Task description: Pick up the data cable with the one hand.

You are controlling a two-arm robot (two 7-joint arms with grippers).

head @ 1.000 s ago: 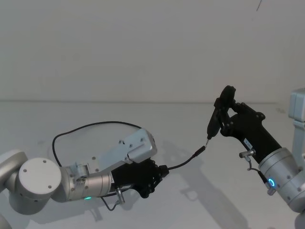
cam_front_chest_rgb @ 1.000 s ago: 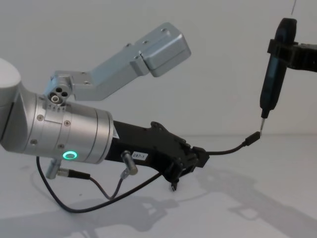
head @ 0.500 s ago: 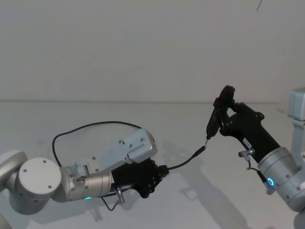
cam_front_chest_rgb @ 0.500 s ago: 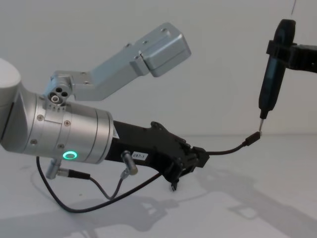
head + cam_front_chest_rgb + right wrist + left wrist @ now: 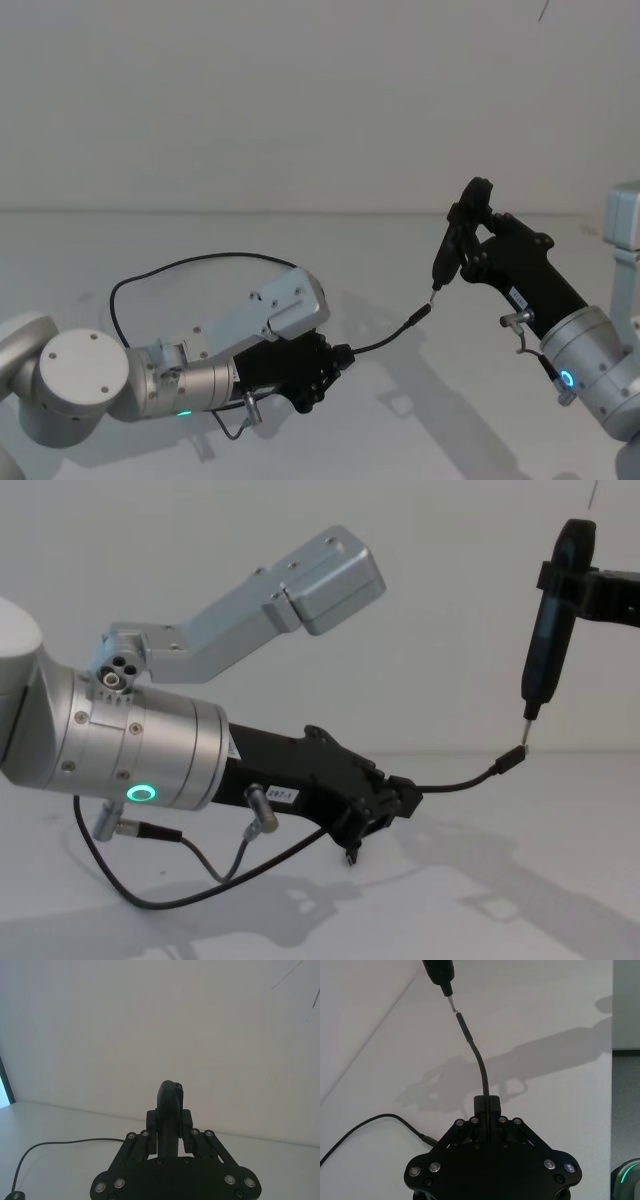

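Observation:
My left gripper is shut on the data cable, a thin black lead, a short way back from one plug. That plug sticks out free in the air, just below the metal tip of a slim dark pen-shaped tool. The right gripper is shut on this tool and holds it tip down. From the chest, the left gripper holds the cable well above the table, and the tool hangs over the plug. Behind the left arm the cable lies in a wide loop on the table.
The white table meets a plain white wall at the back. A short grey wire with metal connectors hangs under the left wrist. A silver camera bracket juts above that wrist. There is bare table between and in front of the arms.

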